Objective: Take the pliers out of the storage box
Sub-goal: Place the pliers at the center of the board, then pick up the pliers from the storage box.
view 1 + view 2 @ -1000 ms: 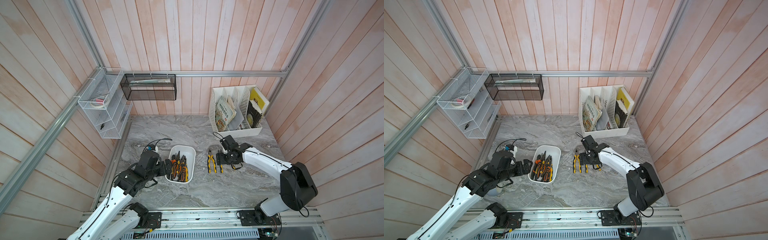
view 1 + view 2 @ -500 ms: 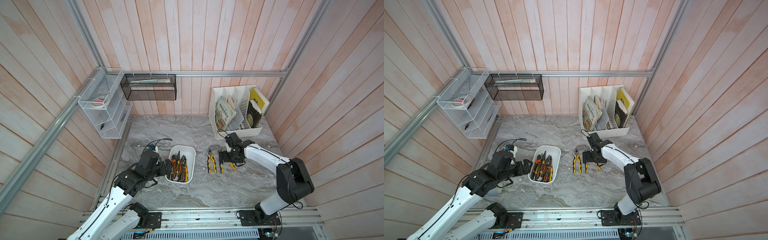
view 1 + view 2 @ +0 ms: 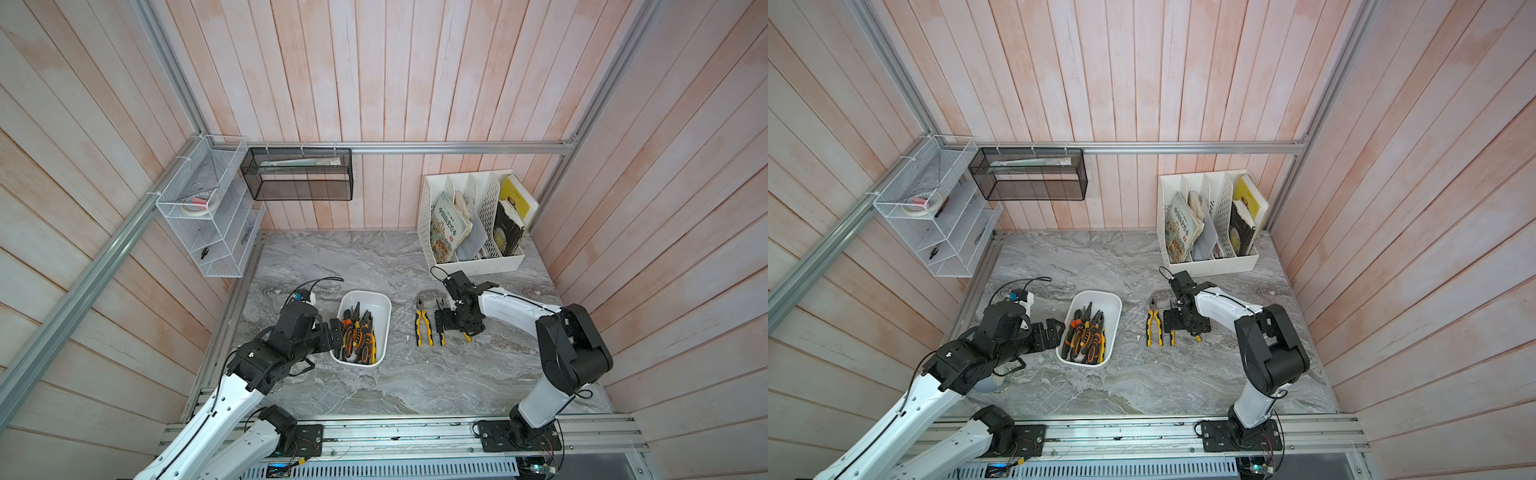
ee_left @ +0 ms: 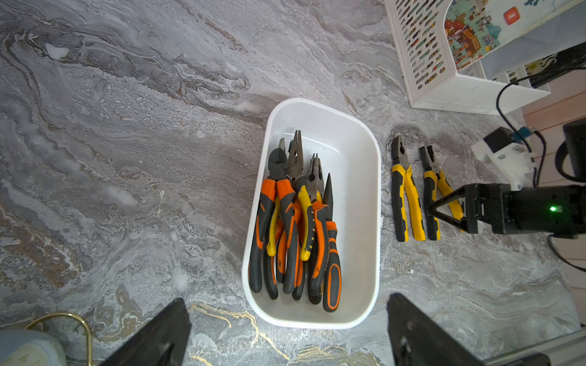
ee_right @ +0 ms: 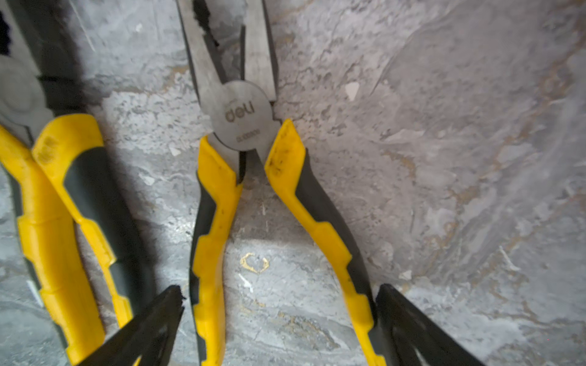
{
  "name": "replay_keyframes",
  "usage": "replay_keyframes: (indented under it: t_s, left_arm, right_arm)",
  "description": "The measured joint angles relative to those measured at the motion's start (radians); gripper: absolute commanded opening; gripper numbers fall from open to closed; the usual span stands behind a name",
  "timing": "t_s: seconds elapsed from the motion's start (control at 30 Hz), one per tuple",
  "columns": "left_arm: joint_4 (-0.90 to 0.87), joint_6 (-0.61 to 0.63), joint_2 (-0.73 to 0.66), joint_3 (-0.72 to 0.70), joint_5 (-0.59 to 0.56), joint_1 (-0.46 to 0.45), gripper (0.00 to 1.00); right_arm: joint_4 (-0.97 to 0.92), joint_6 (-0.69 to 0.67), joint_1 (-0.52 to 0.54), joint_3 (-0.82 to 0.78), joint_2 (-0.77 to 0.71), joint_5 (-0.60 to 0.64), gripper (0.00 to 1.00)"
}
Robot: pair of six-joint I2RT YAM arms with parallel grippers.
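Note:
The white storage box (image 3: 385, 328) (image 3: 1116, 328) (image 4: 364, 221) sits mid-table and holds several pliers (image 3: 358, 334) (image 4: 295, 221) with orange-and-black or yellow-and-black handles. Two more yellow-and-black pliers lie on the table to its right, one (image 3: 424, 330) (image 4: 402, 196) free. My right gripper (image 3: 453, 332) (image 5: 280, 301) stands open astride the spread handles of the other (image 5: 241, 117) (image 4: 431, 187), which rests flat on the table. My left gripper (image 3: 334, 332) (image 4: 288, 310) is open at the box's left wall, holding nothing.
A white perforated file holder (image 3: 478, 264) with books stands at the back right. On the left wall hangs a white wire-mesh rack (image 3: 203, 224), and on the back wall a black mesh basket (image 3: 297, 174). A small white device with a cable (image 3: 305, 296) is mounted on the left arm's wrist.
My right gripper's jaws have spread slightly wider over the second yellow pliers, and its wrist has come down toward the table. The left arm has not moved.

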Motion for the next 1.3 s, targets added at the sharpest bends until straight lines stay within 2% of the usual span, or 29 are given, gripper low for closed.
replay_keyframes:
  t_s: [0.1,0.27,0.5,0.57,0.63,0.7,0.8,1.0,1.17,1.3]
  left_arm:
    - [0.0,0.0,0.0,0.0,0.0,0.0,1.0]
    - [0.0,0.0,-0.006,0.0,0.0,0.0,1.0]
    - [0.0,0.0,-0.018,0.0,0.0,0.0,1.0]
    - [0.0,0.0,-0.017,0.0,0.0,0.0,1.0]
    - [0.0,0.0,-0.017,0.0,0.0,0.0,1.0]
    - [0.0,0.0,-0.017,0.0,0.0,0.0,1.0]
    - [0.0,0.0,-0.017,0.0,0.0,0.0,1.0]
    - [0.0,0.0,-0.017,0.0,0.0,0.0,1.0]
    - [0.0,0.0,-0.012,0.0,0.0,0.0,1.0]
    - [0.0,0.0,-0.005,0.0,0.0,0.0,1.0]
  right_arm:
    - [0.0,0.004,0.015,0.0,0.013,0.006,0.93]
    - [0.008,0.027,0.029,-0.004,0.014,0.005,0.73]
    - [0.014,0.046,0.029,-0.007,0.014,0.008,0.54]
    - [0.014,0.047,0.029,-0.007,0.014,0.009,0.57]
    - [0.013,0.046,0.029,-0.006,0.014,0.011,0.72]
    - [0.007,0.048,0.029,-0.005,0.014,0.016,0.81]
    - [-0.018,0.051,0.032,0.005,0.013,0.021,0.88]
    - [-0.106,0.064,0.049,0.105,-0.04,0.032,0.9]
    - [-0.152,0.087,0.075,0.242,-0.116,0.024,0.83]
    - [-0.145,0.141,0.14,0.297,-0.163,-0.019,0.76]
